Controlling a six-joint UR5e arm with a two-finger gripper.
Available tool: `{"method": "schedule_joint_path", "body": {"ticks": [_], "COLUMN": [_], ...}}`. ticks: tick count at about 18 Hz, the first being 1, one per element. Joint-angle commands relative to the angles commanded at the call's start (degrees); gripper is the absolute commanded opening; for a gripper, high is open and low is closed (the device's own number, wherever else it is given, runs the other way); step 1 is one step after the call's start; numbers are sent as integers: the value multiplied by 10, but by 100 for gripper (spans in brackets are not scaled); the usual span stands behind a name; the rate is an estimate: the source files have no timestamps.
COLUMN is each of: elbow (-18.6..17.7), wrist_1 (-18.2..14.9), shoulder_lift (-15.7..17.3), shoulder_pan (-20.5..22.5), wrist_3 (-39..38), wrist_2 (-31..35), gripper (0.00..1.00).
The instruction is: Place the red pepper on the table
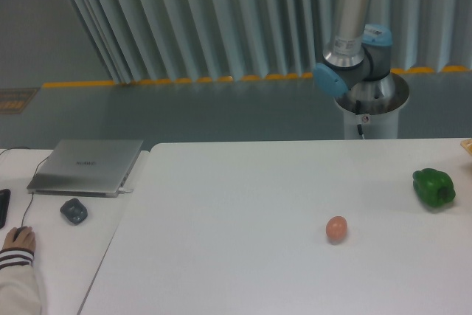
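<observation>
The red pepper is out of view. The white table (243, 204) fills the lower right of the frame. Only the arm's base and upright link (352, 35) show behind the table's far edge; the gripper itself is outside the frame. An orange-brown egg (336, 229) lies on the table right of centre. Near the right edge rests a green bell pepper (434, 187).
A smaller white desk (59, 256) adjoins the table on the left, carrying a closed laptop (87, 166), a small dark object (74, 211) and a person's hand on a mouse (19, 238). A yellowish thing peeks in at the right edge (467, 145).
</observation>
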Motion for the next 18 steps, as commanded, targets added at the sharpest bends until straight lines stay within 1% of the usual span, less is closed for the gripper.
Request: {"method": "schedule_joint_path", "body": {"ticks": [2,5,6,7,9,12,13,15,18], "elbow": [1,1,2,3,6,18,19,20,25], "wrist_1": [0,0,1,4,8,9,18,48,62], "shoulder_lift": [12,27,28,28,27,20,17,5,-16], "shoulder_pan": [-8,-42,-57,-82,-112,-159,-175,-203,-237], "wrist_3": [-1,-17,-38,-72,-112,-167,-192,-224,-276], "wrist_2": [-18,-26,-27,-26,-26,-25,-25,-21,-9], "gripper": [50,50,50,50,50,50,50,50,50]}}
